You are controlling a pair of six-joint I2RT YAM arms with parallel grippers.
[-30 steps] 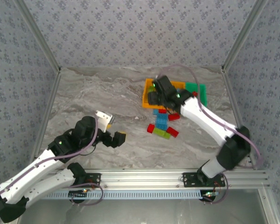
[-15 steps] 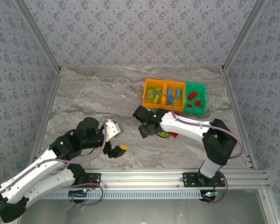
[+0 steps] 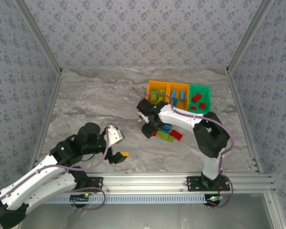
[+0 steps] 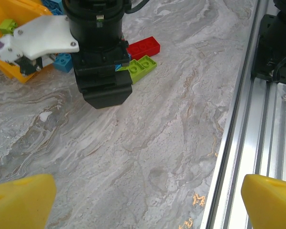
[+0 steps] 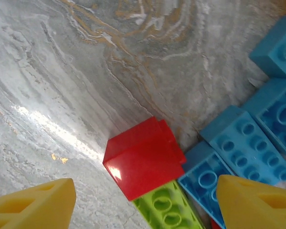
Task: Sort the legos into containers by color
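left gripper (image 3: 120, 144): i am holding it spread wide and empty over the bare surface (image 3: 86, 105), near the front rail.

right gripper (image 3: 150, 126): i am hovering it low over the loose legos (image 3: 168, 133), released and grasping nothing. a red lego (image 5: 143, 164) is lying on the surface between my yellow fingertips (image 5: 33, 202), apart from both. a lime lego (image 5: 164, 207) is touching its near edge, and blue legos (image 5: 243, 143) are crowding just beside it.

containers: three are sitting side by side at the far right of the surface.
- left orange bin (image 3: 157, 86) is holding lime pieces.
- middle orange bin (image 3: 178, 85) is holding blue pieces.
- green bin (image 3: 202, 89) is holding red pieces.
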